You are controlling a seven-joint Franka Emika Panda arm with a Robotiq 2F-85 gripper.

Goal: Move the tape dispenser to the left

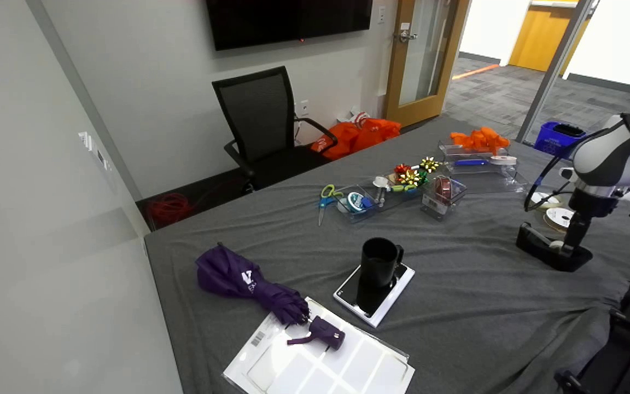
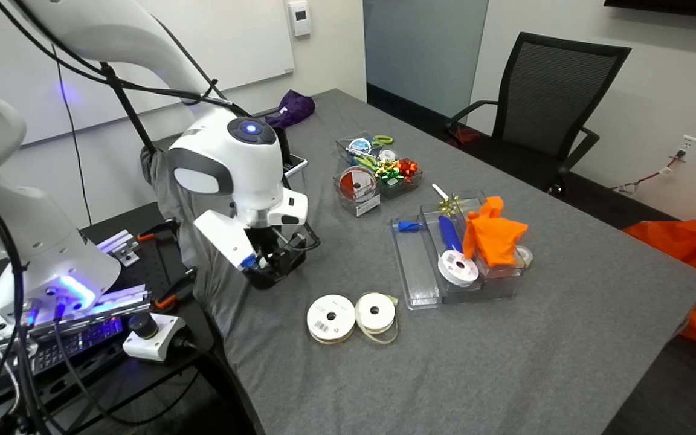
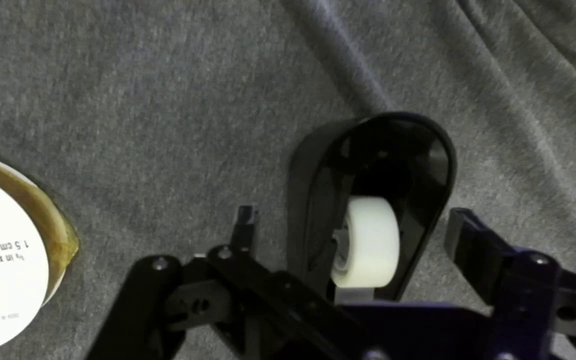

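Note:
The tape dispenser is a black, elongated block with a whitish tape roll. It stands on the grey cloth near the robot's edge of the table in an exterior view [image 1: 539, 247]. In the wrist view the tape dispenser [image 3: 313, 205] lies between the fingers, its lower end hidden by the gripper body. My gripper [image 3: 353, 217] is open, one finger on each side of the dispenser, with cloth visible between each fingertip and its walls. The gripper also shows low over the dispenser in an exterior view [image 1: 570, 249]. In an exterior view [image 2: 269, 266] black gripper and dispenser blend together.
White ribbon spools [image 2: 331, 319] lie beside the dispenser. Clear trays [image 2: 417, 290] with craft items stand further back. A black mug [image 1: 379, 260] stands on a white-bordered tablet [image 1: 386, 306]. A purple umbrella [image 1: 227, 273] lies partly on white sheets [image 1: 342, 366].

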